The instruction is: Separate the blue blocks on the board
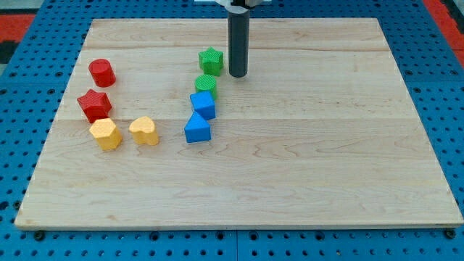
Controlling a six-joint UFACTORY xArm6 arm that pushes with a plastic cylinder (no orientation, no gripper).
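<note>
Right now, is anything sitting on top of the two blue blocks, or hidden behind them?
Nothing sits on either blue block. Toward the view's top, a green cylinder touches the upper blue one, its lower edge partly covered. My tip is up-right, apart from both.

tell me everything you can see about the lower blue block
The lower blue block is a small, matte, plastic-looking piece with a peaked top and flat faces. It sits on the wooden board, left of centre, touching or nearly touching the upper blue block. My tip stands well above it in the view, beside the green blocks.
</note>
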